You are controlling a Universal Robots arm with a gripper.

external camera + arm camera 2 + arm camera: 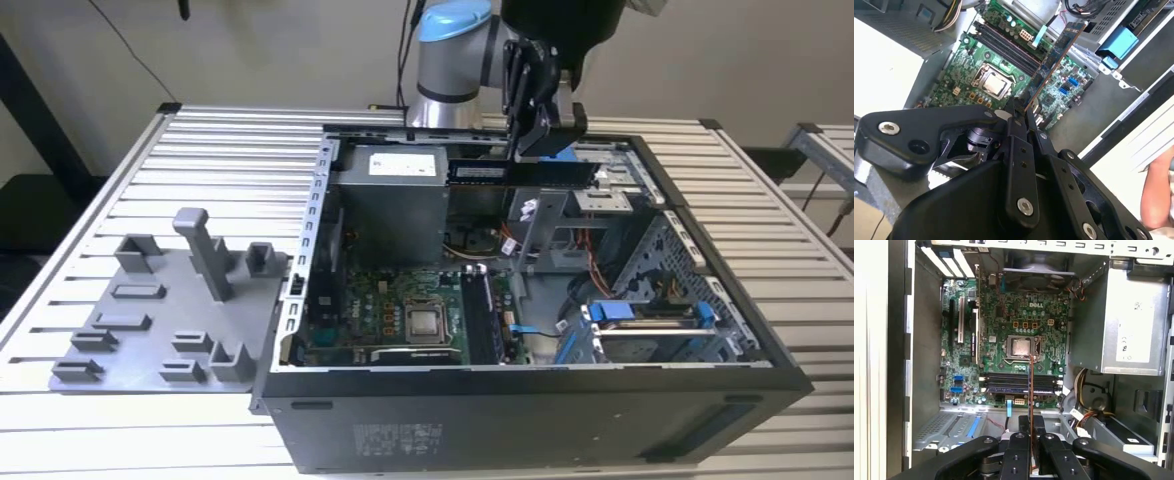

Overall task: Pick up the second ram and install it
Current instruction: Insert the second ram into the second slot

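The second ram [521,172], a long dark stick, hangs level over the open computer case [534,400], with my gripper [537,150] shut on its upper edge. In the second wrist view the ram [1054,60] runs out from between the fingers [1015,120] over the green motherboard [999,65]. In the first wrist view the ram [1030,390] appears edge-on as a thin line above the memory slots [1019,382], well clear of them. The slots [487,315] lie beside the processor socket [427,322].
A grey holder tray [147,320] lies on the slatted table at the exterior view's left. Inside the case are the power supply [394,200], cables [587,270] and a blue drive bracket [647,312]. A person's arm shows at the second wrist view's right edge.
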